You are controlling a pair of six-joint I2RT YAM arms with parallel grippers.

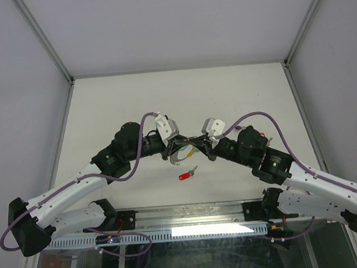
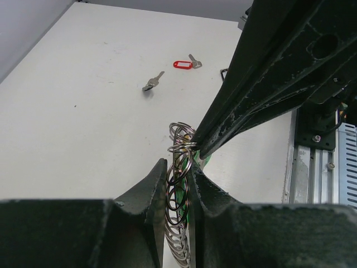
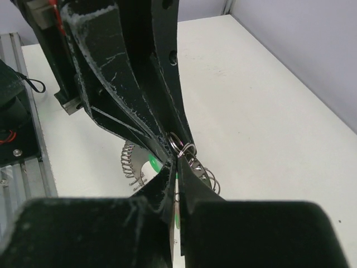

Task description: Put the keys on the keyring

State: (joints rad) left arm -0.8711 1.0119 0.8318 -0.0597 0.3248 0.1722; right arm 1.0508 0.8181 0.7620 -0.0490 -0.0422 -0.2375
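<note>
I am reaching the left arm [image 1: 78, 190] and right arm [image 1: 310, 177] inward, elbows bent outward, wrists angling toward each other. The left claw [image 2: 178, 170] is clamping the keyring [image 2: 179, 195] between closed fingers; the right claw [image 3: 177, 167] is pinching together, its tip meeting the left's.

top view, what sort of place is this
Probably a robot lab test cell: a white table walled by plain grey panels, with two arms bolted to a rail at its near edge.
</note>
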